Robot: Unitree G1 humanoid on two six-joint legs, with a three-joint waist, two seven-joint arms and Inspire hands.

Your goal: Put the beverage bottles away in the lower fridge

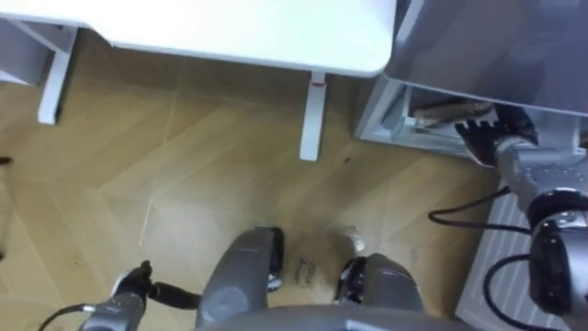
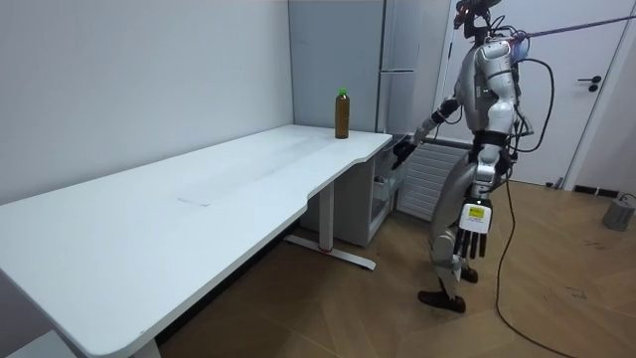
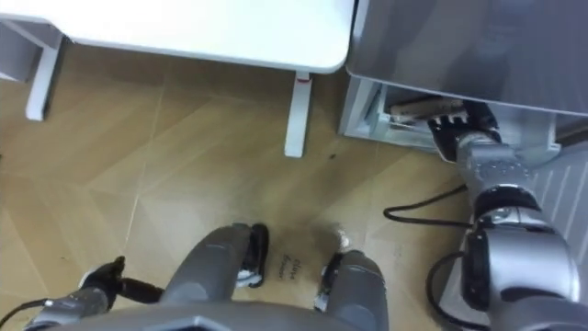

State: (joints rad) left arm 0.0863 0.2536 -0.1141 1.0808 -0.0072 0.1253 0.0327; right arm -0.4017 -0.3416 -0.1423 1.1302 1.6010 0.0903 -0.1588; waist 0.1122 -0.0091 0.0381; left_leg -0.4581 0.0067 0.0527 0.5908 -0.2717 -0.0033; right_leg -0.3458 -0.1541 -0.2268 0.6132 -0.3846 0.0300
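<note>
Bottle (image 2: pixel 342 112) stands upright at the tabletop's (image 2: pixel 229 189) far corner, just beside the fridge (image 2: pixel 402 50) and well apart from both hands. The right hand (image 1: pixel 480 138) reaches to the fridge's lower edge, fingers straight, holding nothing. The left hand (image 2: pixel 475 237) hangs loose and empty by the thigh. The room view gives the bottle. The eye views give the tabletop's rounded edge, its leg (image 1: pixel 312 115), and open floor (image 1: pixel 184 184) between leg and robot.

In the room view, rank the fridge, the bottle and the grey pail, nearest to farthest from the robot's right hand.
1. Fridge, just ahead of the right hand.
2. Bottle, on the table's far corner.
3. Pail, on the floor at the room view's far right.
</note>
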